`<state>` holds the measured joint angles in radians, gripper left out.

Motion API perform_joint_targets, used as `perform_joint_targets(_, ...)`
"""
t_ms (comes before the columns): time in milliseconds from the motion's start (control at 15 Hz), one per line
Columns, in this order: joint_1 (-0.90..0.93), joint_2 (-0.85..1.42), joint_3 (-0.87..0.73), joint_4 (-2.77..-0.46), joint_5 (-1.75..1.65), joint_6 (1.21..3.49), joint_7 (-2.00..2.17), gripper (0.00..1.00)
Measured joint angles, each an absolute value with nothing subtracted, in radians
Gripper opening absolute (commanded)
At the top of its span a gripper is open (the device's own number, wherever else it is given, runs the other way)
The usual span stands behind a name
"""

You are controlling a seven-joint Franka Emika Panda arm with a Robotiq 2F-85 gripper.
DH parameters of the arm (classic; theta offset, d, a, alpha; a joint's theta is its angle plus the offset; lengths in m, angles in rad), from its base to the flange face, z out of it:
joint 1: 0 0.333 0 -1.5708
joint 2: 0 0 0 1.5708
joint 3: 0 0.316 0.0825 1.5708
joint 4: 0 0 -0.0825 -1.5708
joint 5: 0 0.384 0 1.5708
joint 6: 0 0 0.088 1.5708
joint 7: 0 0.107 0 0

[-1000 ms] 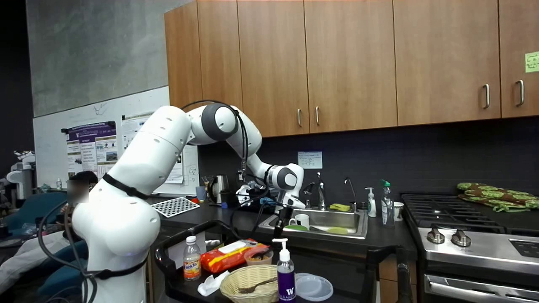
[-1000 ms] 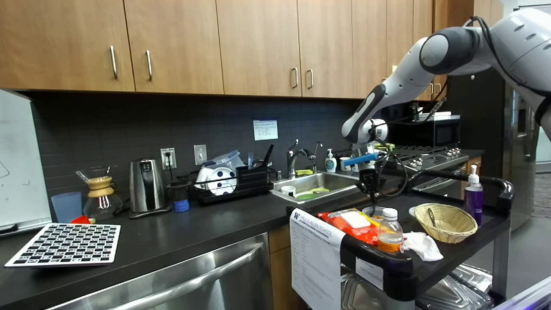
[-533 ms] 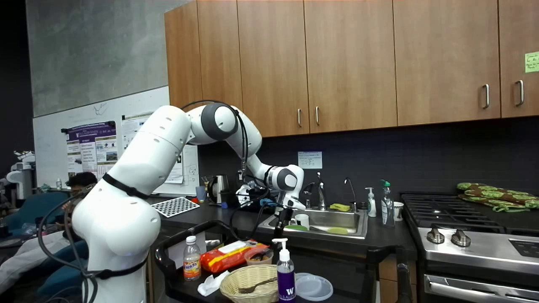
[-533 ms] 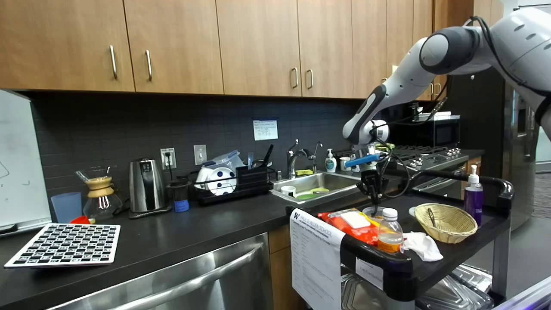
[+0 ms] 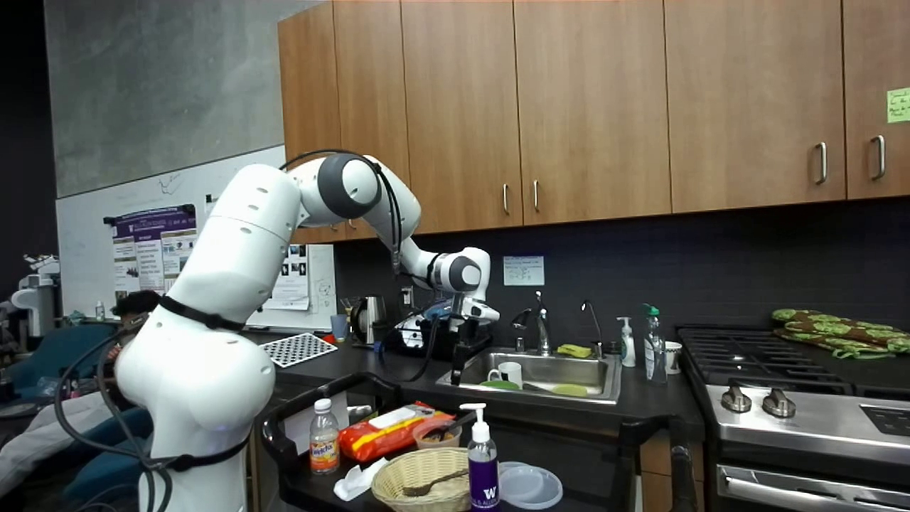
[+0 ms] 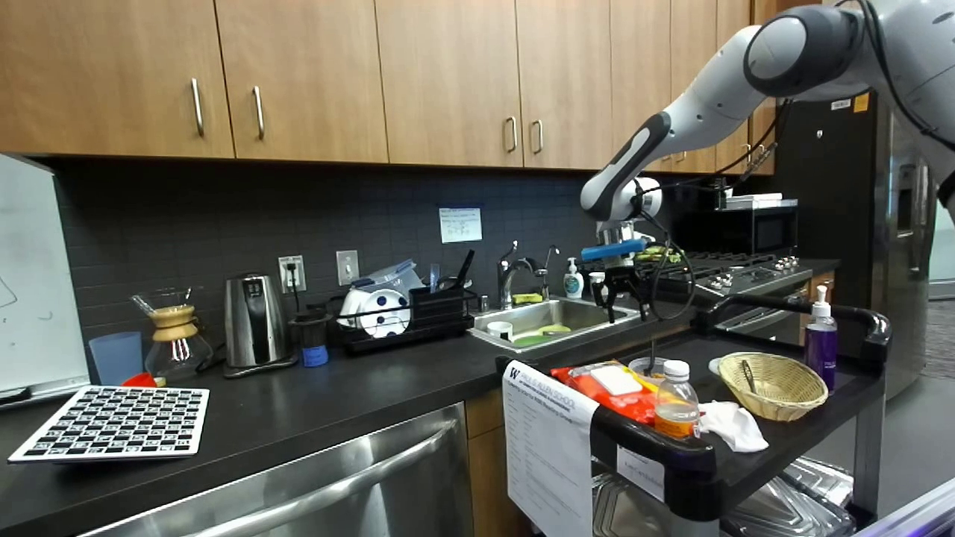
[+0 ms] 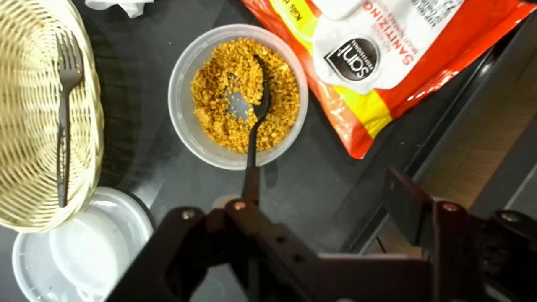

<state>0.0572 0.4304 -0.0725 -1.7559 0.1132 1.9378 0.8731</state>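
Spoon [image 7: 262, 109] leans in plastic tub [image 7: 180, 105] of crumbs [image 7: 214, 92], beside Sani packet [image 7: 352, 67]. Your end effector [image 7: 327, 197] has spread and lifted away this past second, gripping nothing, so tub and crumbs alone now support spoon.

Past our spread gripper [image 7: 327, 196], we see a plastic tub [image 7: 180, 115].
In its golden crumbs [image 7: 209, 121] we find a black spoon [image 7: 263, 100], its handle partly hidden by the gripper; just beside, a red Sani Professional packet [image 7: 356, 58]; left of the tub, a fork [image 7: 64, 126] in a wicker basket [image 7: 95, 167].
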Motion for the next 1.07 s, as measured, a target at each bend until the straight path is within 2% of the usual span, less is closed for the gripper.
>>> perform_joint_targets(1067, 0.015, -0.032, -0.045, -1.847, 0.128, 1.755, 0.003, 1.00)
